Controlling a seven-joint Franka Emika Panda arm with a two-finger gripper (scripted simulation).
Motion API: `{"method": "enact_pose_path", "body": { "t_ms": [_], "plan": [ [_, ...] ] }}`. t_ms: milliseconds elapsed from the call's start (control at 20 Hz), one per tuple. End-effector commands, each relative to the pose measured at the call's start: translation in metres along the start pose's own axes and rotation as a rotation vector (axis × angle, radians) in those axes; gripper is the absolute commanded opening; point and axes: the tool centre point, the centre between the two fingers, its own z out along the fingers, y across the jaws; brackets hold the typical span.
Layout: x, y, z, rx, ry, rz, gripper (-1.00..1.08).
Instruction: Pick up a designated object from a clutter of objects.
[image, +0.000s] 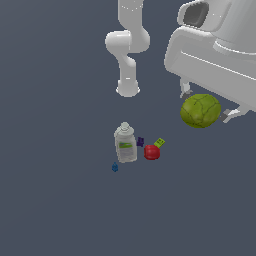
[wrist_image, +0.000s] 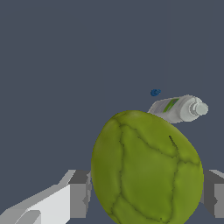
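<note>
The designated object, an olive yellow-green ball (image: 200, 111) with a veined, lumpy surface, hangs high above the floor at the exterior view's right. My gripper (image: 206, 106) is shut on it, one finger (image: 185, 90) on each side. In the wrist view the ball (wrist_image: 146, 168) fills the space between the grey fingers (wrist_image: 78, 192). Below, the clutter stays on the floor: a whitish bottle (image: 125, 143) with a green label, a glossy red ball (image: 152, 152), a flat bright-green tag (image: 159, 142), a purple piece (image: 140, 141) and a blue piece (image: 115, 167).
The arm's white base column (image: 128, 50) rises behind the clutter. In the wrist view, the bottle (wrist_image: 177, 108) and the blue piece (wrist_image: 154, 92) show beyond the held ball; the red ball and green tag are hidden there.
</note>
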Motion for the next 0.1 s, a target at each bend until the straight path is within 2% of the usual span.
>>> {"method": "enact_pose_path", "body": {
  "t_ms": [0,50],
  "plan": [
    [0.0006,-0.0008,-0.0027,0.002,0.001,0.0,-1.0],
    [0.0006,-0.0009,-0.0027,0.002,0.001,0.0,-1.0]
  ]
}}
